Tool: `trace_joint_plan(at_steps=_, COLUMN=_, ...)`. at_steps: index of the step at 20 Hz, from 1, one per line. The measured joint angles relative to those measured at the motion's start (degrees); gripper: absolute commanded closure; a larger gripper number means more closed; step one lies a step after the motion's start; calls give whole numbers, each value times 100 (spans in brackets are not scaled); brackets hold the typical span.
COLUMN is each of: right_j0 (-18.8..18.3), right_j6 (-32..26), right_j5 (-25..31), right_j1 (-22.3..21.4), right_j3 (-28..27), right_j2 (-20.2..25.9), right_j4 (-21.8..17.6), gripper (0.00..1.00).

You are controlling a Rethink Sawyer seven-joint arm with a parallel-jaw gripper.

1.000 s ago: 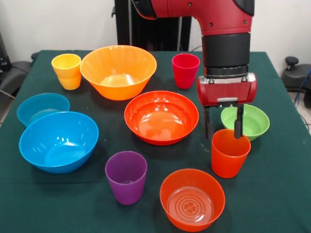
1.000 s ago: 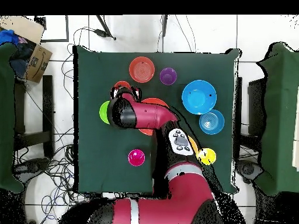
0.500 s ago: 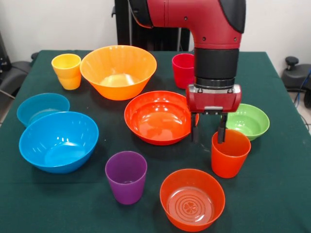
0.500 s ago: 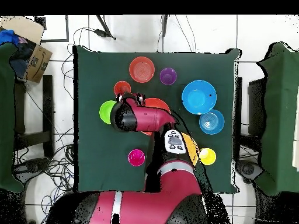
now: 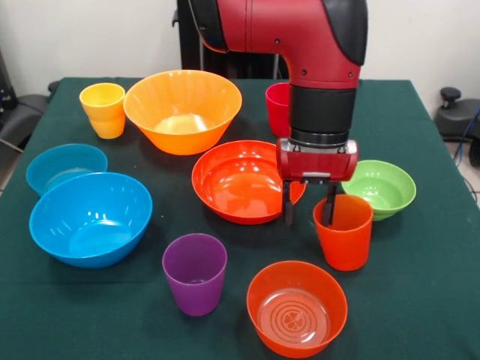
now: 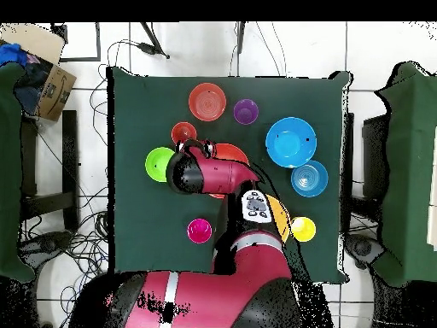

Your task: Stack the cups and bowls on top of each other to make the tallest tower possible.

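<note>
With one finger inside and one outside its rim, gripper (image 5: 308, 212) straddles orange-red cup (image 5: 343, 234) wall w/ jaws fully open, just left of green bowl (image 5: 381, 187).

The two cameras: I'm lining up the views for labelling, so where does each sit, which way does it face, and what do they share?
Front view: across the table, facing the robot; shows the red arm and gripper straddling the orange-red cup's rim.
Overhead view: above the table, looking straight down; shows the arm from base to wrist.
Shared: orange-red cup, green bowl, purple cup.
</note>
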Motion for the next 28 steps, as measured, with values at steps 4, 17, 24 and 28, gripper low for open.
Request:
trace_joint_plan(at_steps=4, right_j0=1, right_j6=0, right_j5=-84, right_j1=92, right_j3=-23, right_j2=0, right_j4=1, gripper=0)
trace_joint_plan(at_steps=17, right_j0=-248, right_j6=0, right_j5=-385, right_j1=212, right_j3=-22, right_j2=420, right_j4=1, gripper=0)
trace_joint_plan(at_steps=24, right_j0=-435, right_j6=0, right_j5=-439, right_j1=235, right_j3=-23, right_j2=746, right_j4=1, gripper=100)
trace_joint_plan(at_steps=28, right_j0=-481, right_j6=0, right_j5=-439, right_j1=241, right_j3=-23, right_j2=858, right_j4=1, gripper=100)
